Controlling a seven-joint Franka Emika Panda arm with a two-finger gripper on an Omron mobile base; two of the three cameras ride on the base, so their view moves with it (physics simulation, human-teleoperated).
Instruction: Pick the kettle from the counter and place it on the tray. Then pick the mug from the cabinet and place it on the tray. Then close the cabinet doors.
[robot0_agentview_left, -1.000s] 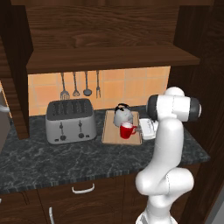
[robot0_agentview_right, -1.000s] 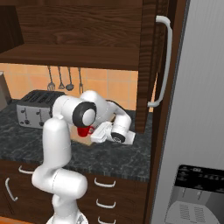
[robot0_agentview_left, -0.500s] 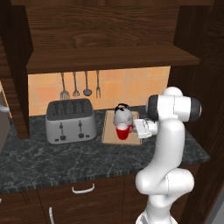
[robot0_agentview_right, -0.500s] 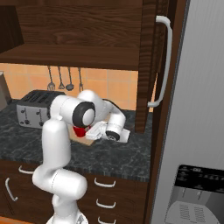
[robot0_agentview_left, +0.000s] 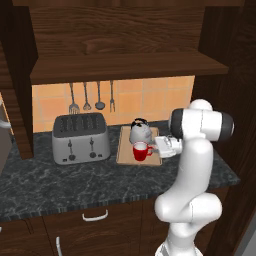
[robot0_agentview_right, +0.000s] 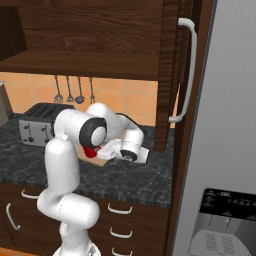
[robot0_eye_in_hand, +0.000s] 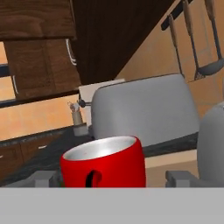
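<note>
You have an orange-tan tiled back wall (robot0_agentview_left: 150, 97) behind the worktop, with four dark metal utensils (robot0_agentview_left: 91, 97) hanging from it in a row above a boxy silver four-slot toaster (robot0_agentview_left: 81, 138). Under the worktop run dark brown wood lower cupboards (robot0_agentview_left: 100, 232) with short curved silver handles (robot0_agentview_left: 95, 216). At the right of the right base view stands a tall grey refrigerator (robot0_agentview_right: 225, 125) with a dark dispenser panel (robot0_agentview_right: 226, 220).

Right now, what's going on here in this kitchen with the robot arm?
The white arm is at the tray on the counter. The kettle and the red mug both sit on the tray. The gripper is open, a fingertip on each side of the mug, apparently releasing it. The cabinet doors stand open, so closing them remains. A toaster stands left of the tray.
</note>
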